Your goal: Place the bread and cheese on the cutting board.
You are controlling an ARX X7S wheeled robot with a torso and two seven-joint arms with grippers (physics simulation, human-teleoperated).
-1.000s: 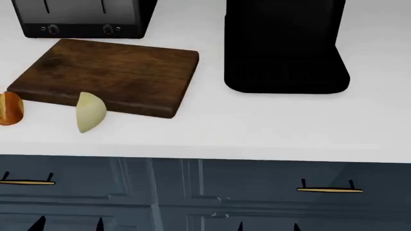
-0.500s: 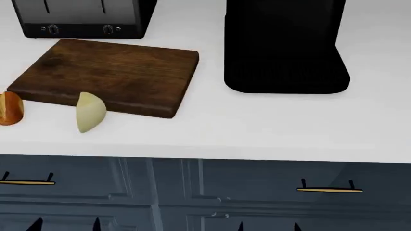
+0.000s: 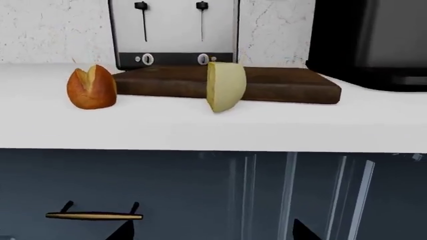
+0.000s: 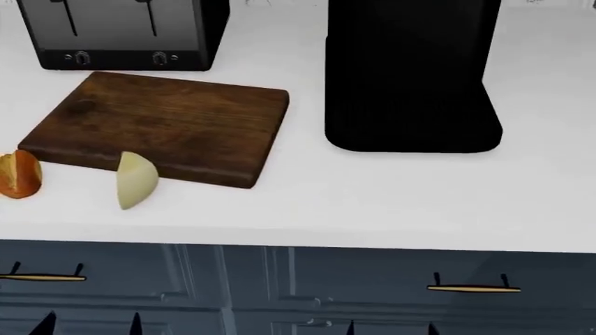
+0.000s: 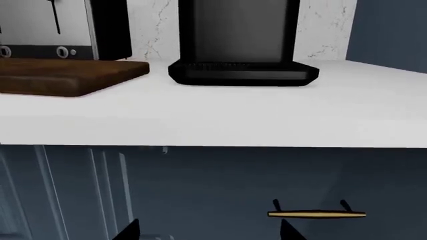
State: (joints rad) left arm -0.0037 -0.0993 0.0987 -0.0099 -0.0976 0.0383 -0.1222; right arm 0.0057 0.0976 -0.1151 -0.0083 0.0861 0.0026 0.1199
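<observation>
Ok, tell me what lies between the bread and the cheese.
Nothing: bare white counter separates the bread and the cheese, as the head and left wrist views show.

Head looks down; wrists face forward at counter-edge height, sharing the cutting board [image 4: 163, 125].

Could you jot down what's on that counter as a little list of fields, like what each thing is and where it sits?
bread: on the white counter, just off the board's front left corner, not on it
cheese: on the counter against the board's front edge, not on top
cutting board: dark wood, nothing on it
toaster: behind the board
black appliance: right of the board
cabinets: dark blue, gold handles, below the counter
grippers: only dark fingertips show low in each view, down by the cabinets, holding nothing
</observation>
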